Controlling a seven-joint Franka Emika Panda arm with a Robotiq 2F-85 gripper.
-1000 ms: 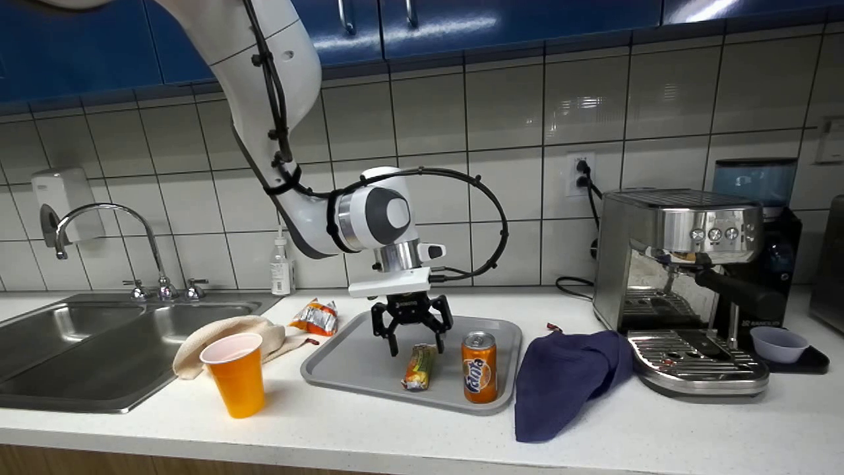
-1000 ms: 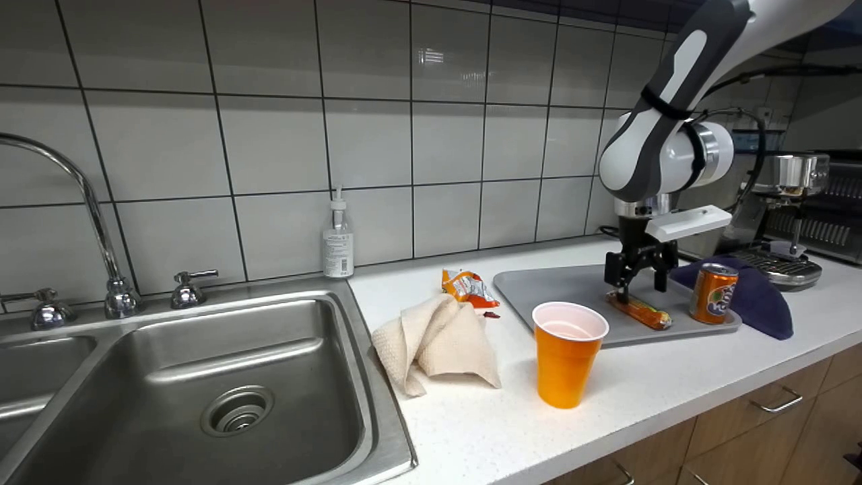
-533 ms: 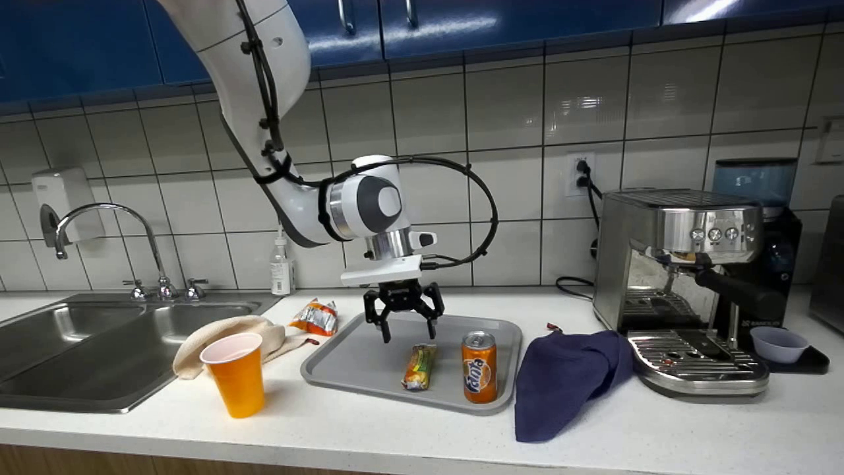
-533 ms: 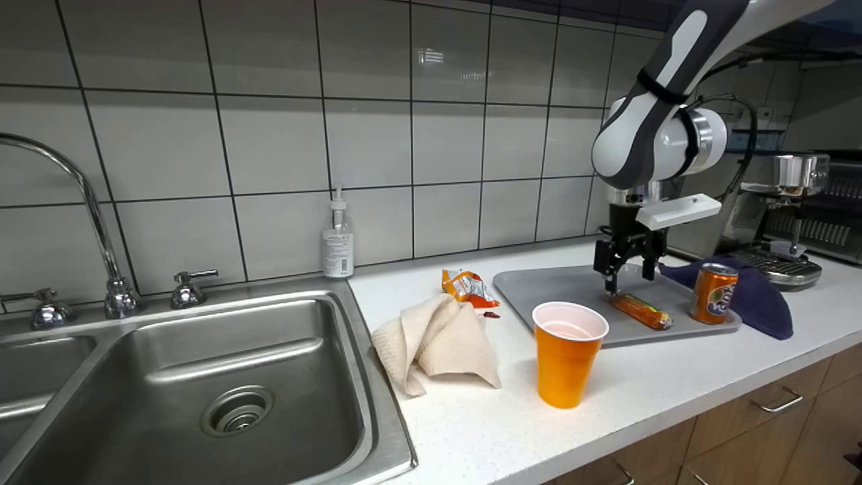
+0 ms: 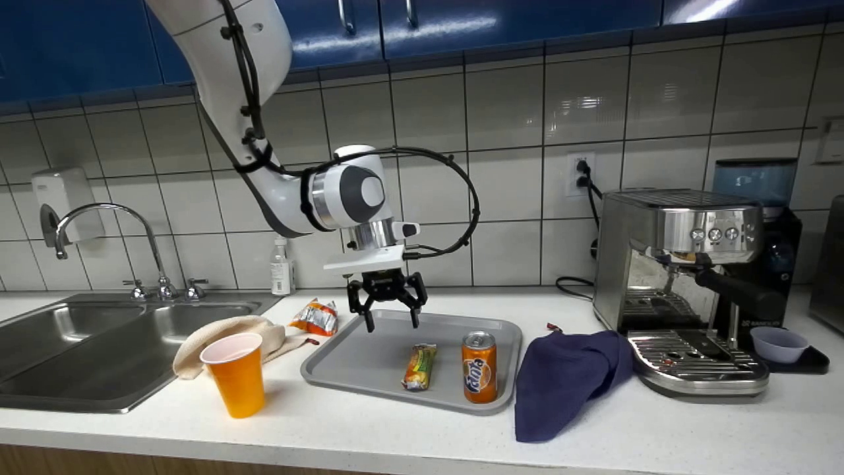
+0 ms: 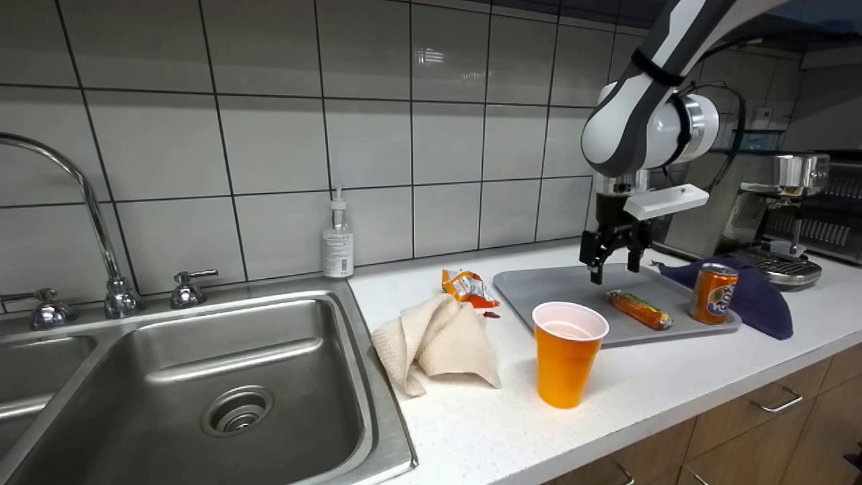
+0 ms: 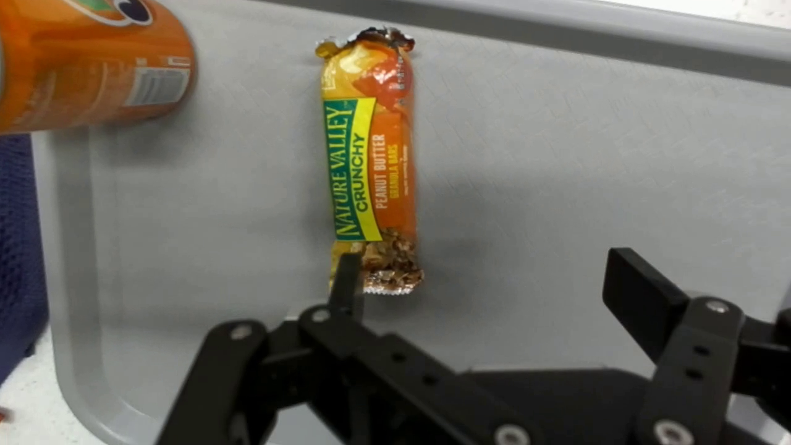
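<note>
My gripper (image 5: 392, 326) is open and empty, raised above the grey tray (image 5: 356, 373). In the wrist view its fingers (image 7: 486, 269) are wide apart, and one fingertip overlaps the near end of a granola bar (image 7: 395, 173) in the picture. The bar, in an orange, green and yellow wrapper, lies flat in the tray and shows in both exterior views (image 5: 419, 367) (image 6: 638, 310). An orange Fanta can (image 5: 479, 369) stands upright in the tray beside the bar. The can is cut off in the wrist view (image 7: 105, 74).
A dark blue cloth (image 5: 570, 379) and an espresso machine (image 5: 679, 257) are on one side of the tray. An orange cup (image 5: 237, 379), a beige cloth (image 6: 441, 343), a crumpled orange snack bag (image 6: 468, 288) and a sink (image 6: 269, 431) are on the other. A soap bottle (image 6: 337, 242) stands by the wall.
My gripper has risen from over the bar's far end and shifted away from the can toward the sink side. Its fingers stay open. The bar and can have not moved.
</note>
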